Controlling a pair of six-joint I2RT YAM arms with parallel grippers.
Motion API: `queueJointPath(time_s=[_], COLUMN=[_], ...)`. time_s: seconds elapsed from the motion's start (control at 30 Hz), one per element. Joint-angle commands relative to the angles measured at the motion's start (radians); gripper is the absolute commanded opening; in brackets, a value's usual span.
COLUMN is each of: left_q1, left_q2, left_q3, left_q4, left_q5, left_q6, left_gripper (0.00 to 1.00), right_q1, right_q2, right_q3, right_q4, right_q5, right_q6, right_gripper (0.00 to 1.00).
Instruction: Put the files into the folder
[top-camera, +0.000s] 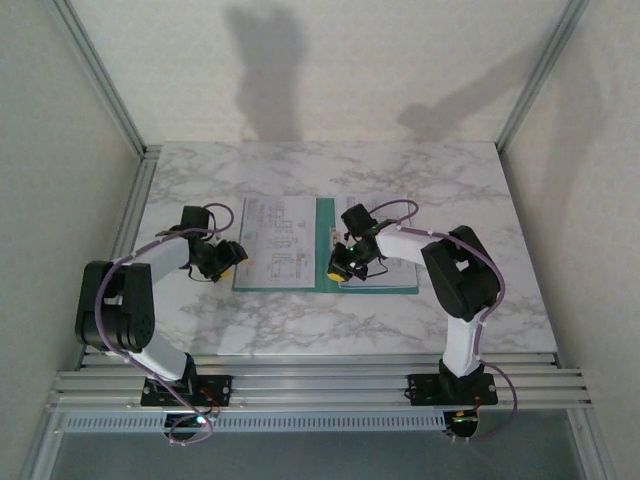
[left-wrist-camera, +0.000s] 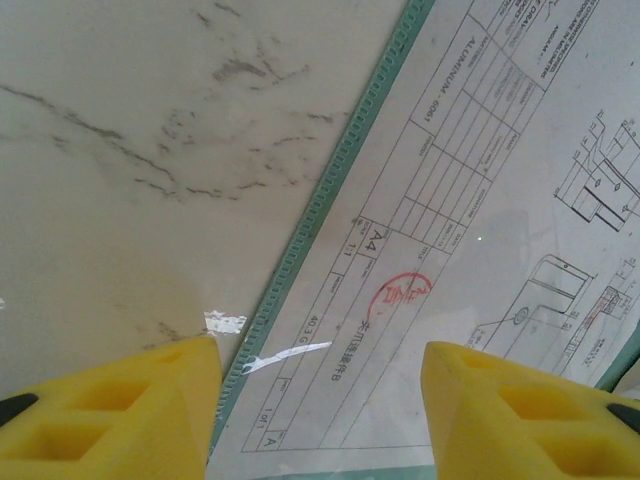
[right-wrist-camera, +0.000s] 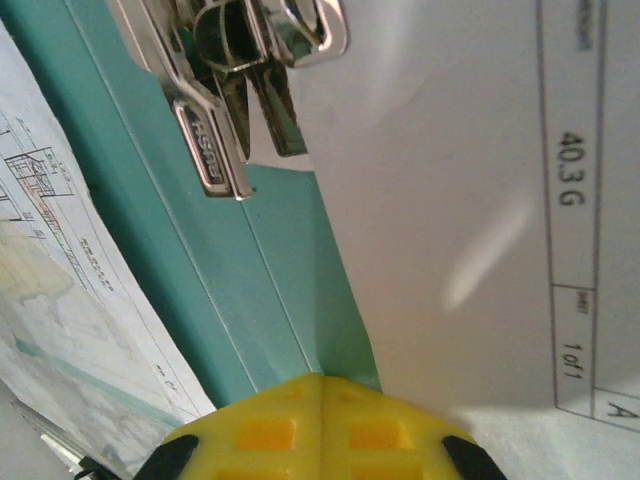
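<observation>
Lying open on the white marble-patterned table (top-camera: 450, 190), the thin teal-green card folder (top-camera: 325, 245) carries white printed paper sheets (top-camera: 275, 240) on both halves. The left gripper (left-wrist-camera: 320, 400) hovers spread over the folder's left edge. The right gripper (right-wrist-camera: 322, 420), yellow fingers pressed together, sits by the spine near the silver metal clip (right-wrist-camera: 240, 90).

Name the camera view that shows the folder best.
Top external: the whole folder lies open under the sheets. Left wrist catches a strip of its teal edge; right wrist, its teal middle and metal clip.
</observation>
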Motion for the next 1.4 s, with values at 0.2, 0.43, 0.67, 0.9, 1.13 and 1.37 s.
queueJointPath(time_s=[0.2,0.43,0.67,0.9,1.13,1.37], left_q1=[0.012,0.005,-0.055,-0.097,-0.142,-0.175], left_q2=[0.02,0.023,0.005,-0.135,-0.145,-0.103], left_q3=[-0.006,-0.005,-0.036,-0.108,-0.149,-0.138], left_q4=[-0.005,-0.014,-0.051,-0.136,-0.09,0.008], left_q5=[0.009,0.003,-0.08,-0.184,-0.138,-0.095], left_q6=[0.071,0.113,0.11,0.005,-0.062,-0.099], left_gripper=[0.56,0.56,0.56,0.58,0.59,0.58], right_q1=[0.008,0.006,0.007,0.006,0.007,0.007], right_q2=[0.094,0.104,0.106,0.115,0.127,0.133], right_q3=[-0.021,-0.015,-0.016,-0.015,-0.007,-0.01], right_q4=[-0.147,-0.157,-0.154,-0.151,-0.148,-0.144], right_q5=[0.08,0.079,0.075,0.072,0.065,0.061], right_q6=[-0.042,-0.042,-0.033,-0.027,-0.027,-0.027], right_gripper=[0.0,0.0,0.0,0.0,0.0,0.0])
